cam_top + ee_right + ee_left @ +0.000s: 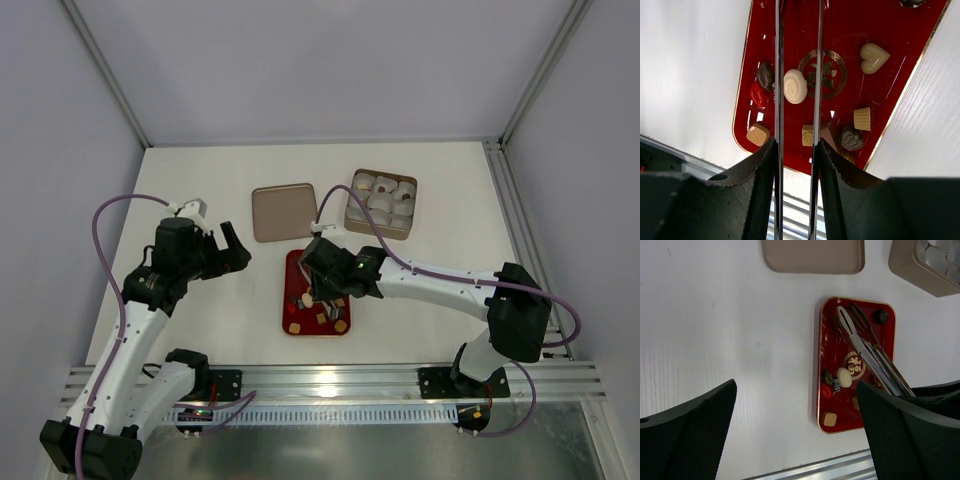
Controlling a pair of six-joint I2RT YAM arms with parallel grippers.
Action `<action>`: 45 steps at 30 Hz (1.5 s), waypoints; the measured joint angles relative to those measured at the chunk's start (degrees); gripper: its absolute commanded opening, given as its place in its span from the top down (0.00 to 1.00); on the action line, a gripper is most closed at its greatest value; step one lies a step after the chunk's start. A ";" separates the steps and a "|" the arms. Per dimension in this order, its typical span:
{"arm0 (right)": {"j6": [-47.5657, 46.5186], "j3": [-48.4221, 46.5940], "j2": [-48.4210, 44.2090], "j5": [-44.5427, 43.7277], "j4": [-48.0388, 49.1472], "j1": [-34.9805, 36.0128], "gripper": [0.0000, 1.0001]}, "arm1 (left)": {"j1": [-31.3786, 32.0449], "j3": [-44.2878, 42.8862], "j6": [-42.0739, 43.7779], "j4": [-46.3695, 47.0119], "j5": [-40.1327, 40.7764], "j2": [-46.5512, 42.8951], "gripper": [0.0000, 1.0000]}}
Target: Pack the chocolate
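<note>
Several chocolate pieces (795, 86) lie loose on the red tray (850, 25): a whitish swirl, a cream heart (873, 56), tan squares (758, 134) and dark ones. My right gripper (796, 145) is shut on metal tongs (778, 75), whose two arms reach out over the tray with a gap between them. The left wrist view shows the tongs (860, 342) slanting above the tray (820, 365), their tips empty near a dark round piece (882, 316). My left gripper (795, 440) hangs open over bare table left of the tray, holding nothing.
A tan box (381, 203) with white paper cups sits at the back right. Its flat lid (284, 212) lies left of it, behind the red tray (296, 322). An aluminium rail (840, 467) runs along the near table edge.
</note>
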State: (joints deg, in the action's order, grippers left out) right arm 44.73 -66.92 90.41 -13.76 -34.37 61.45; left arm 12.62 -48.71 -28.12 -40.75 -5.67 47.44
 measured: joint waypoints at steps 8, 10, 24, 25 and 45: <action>-0.83 0.00 0.02 -0.02 -0.44 0.46 0.64 | 0.00 0.00 0.00 0.00 0.00 0.00 0.00; -1.01 0.00 0.02 0.00 -0.44 0.55 0.64 | 0.00 0.00 0.00 0.00 0.02 0.00 0.00; -3.21 -1.77 -0.04 0.37 -2.21 0.70 0.72 | 0.00 0.00 0.00 0.00 0.02 0.02 0.00; -3.52 -2.21 -0.09 0.39 -2.47 0.70 0.72 | 0.00 0.00 0.00 0.00 0.02 0.02 0.00; -7.43 -3.50 -9.49 1.49 -6.29 -5.07 0.72 | 0.00 0.00 0.00 -0.02 0.02 0.02 0.00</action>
State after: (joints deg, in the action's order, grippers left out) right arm 37.30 -70.41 80.93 -12.27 -40.66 56.38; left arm 12.62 -48.71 -28.12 -40.77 -5.65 47.46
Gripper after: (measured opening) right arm 0.310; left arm 0.996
